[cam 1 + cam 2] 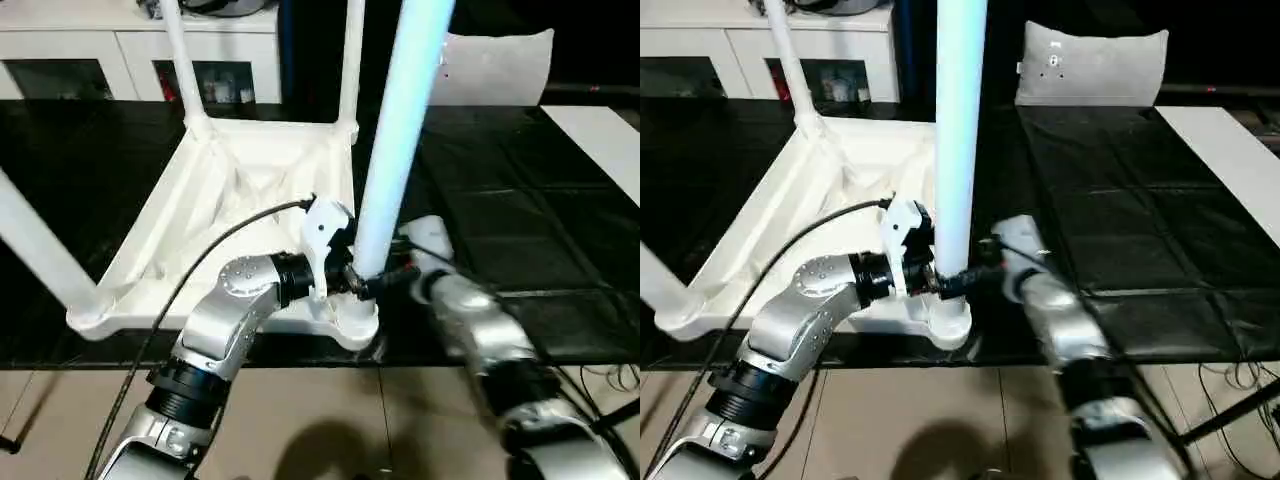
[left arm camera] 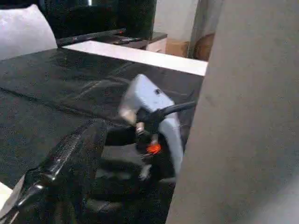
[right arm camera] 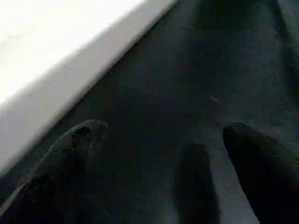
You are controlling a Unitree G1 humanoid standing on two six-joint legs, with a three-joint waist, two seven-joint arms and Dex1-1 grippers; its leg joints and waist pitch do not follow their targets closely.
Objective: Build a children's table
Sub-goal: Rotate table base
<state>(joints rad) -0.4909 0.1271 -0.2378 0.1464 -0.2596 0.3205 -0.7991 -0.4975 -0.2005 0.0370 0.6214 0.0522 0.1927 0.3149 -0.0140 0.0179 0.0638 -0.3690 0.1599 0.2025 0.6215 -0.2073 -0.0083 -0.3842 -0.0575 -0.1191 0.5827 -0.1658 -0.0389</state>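
Surface: black tabletop mat (image 1: 520,200) spans the frame.
Left gripper (image 1: 350,275): lower centre, clamped on nearest leg (image 1: 395,150) just above its corner socket.
Right gripper (image 3: 159,172): fingers apart, just right of that leg.
Tabletop (image 1: 215,215): upside down, centre-left.
Cabinet (image 1: 120,50): upper left, behind.
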